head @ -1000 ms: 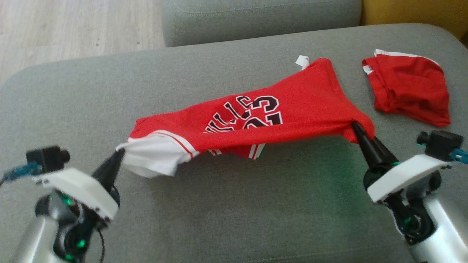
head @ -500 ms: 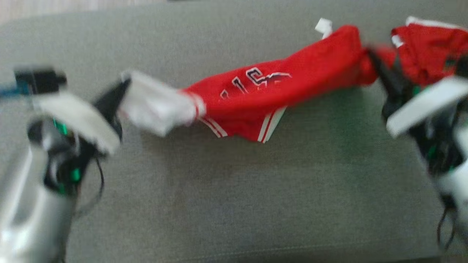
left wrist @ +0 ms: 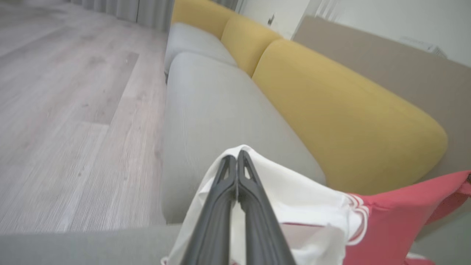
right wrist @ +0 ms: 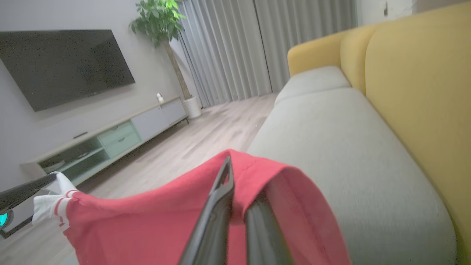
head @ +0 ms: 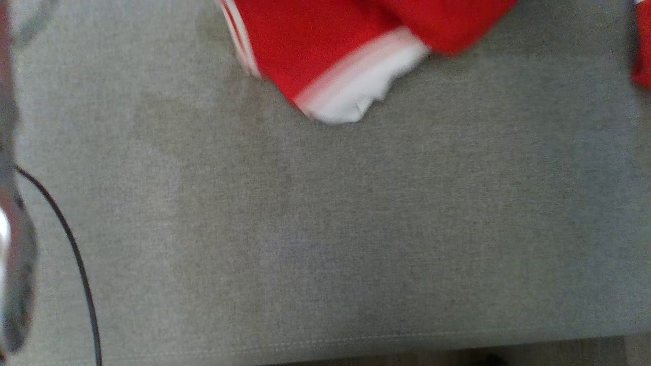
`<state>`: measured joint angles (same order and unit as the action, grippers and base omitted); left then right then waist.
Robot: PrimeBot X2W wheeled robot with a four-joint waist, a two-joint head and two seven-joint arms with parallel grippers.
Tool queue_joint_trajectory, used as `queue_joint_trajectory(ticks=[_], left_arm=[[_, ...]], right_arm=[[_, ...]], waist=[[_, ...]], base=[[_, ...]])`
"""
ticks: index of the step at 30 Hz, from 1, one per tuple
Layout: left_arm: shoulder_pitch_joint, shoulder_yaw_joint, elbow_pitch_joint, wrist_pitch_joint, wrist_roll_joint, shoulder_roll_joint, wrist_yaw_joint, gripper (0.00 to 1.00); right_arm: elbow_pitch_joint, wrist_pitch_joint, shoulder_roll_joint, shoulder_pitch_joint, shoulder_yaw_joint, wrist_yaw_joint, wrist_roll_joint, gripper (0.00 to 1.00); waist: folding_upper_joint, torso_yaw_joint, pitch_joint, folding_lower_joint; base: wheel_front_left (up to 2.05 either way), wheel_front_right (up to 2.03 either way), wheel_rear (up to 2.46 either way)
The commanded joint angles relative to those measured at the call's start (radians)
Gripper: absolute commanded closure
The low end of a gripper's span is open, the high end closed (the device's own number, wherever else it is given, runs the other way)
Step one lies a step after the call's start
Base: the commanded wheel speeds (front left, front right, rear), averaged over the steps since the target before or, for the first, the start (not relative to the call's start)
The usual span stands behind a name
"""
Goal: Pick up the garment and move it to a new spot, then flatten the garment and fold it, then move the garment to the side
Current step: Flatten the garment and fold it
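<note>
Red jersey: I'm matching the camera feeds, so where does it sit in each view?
Head view: red jersey at top edge, centre, white end hanging.
Left wrist view: jersey bottom centre to lower right, white end pinched in left gripper.
Right wrist view: jersey bottom left to centre, held in right gripper.
Shared landmark: grey sofa seat.

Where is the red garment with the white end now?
The garment sits at the head view's top edge, over the grey sofa seat, held between the left gripper and the right gripper.
</note>
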<state>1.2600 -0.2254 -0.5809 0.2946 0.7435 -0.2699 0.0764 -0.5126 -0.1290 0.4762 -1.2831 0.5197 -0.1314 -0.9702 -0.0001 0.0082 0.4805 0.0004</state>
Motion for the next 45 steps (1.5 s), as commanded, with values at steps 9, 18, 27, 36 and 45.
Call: queue_joint_trajectory(ticks=[9, 18, 27, 36, 45], left_arm=[[0.415, 0.027, -0.187, -0.129, -0.046, -0.021, 0.027, 1.00], [0.467, -0.020, -0.324, -0.135, -0.028, -0.027, 0.051, 1.00], [0.176, -0.163, -0.270, 0.024, 0.113, -0.081, 0.054, 1.00], [-0.258, -0.303, -0.041, 0.310, 0.283, -0.232, 0.054, 1.00], [-0.657, -0.332, 0.376, 0.571, 0.439, -0.424, -0.039, 1.00]], right_arm=[[-0.143, 0.169, -0.017, -0.369, 0.044, 0.001, -0.033, 1.00], [-0.175, 0.151, 0.015, -0.390, 0.211, 0.001, -0.099, 1.00], [-0.138, 0.075, 0.082, -0.124, 0.399, 0.001, -0.238, 1.00], [-0.050, -0.071, 0.167, 0.183, 0.605, 0.001, -0.391, 1.00], [0.052, -0.348, 0.289, 0.403, 0.732, 0.001, -0.512, 1.00]], waist=[[0.0001, 0.036, 0.073, -0.0004], [0.0001, 0.047, 0.057, -0.0004], [0.0001, 0.050, -0.079, -0.0004], [0.0001, 0.047, -0.296, -0.0004], [0.0001, 0.028, -0.468, -0.0004]], base=[[0.00, 0.00, 0.00], [0.00, 0.00, 0.00], [0.00, 0.00, 0.00], [0.00, 0.00, 0.00], [0.00, 0.00, 0.00]])
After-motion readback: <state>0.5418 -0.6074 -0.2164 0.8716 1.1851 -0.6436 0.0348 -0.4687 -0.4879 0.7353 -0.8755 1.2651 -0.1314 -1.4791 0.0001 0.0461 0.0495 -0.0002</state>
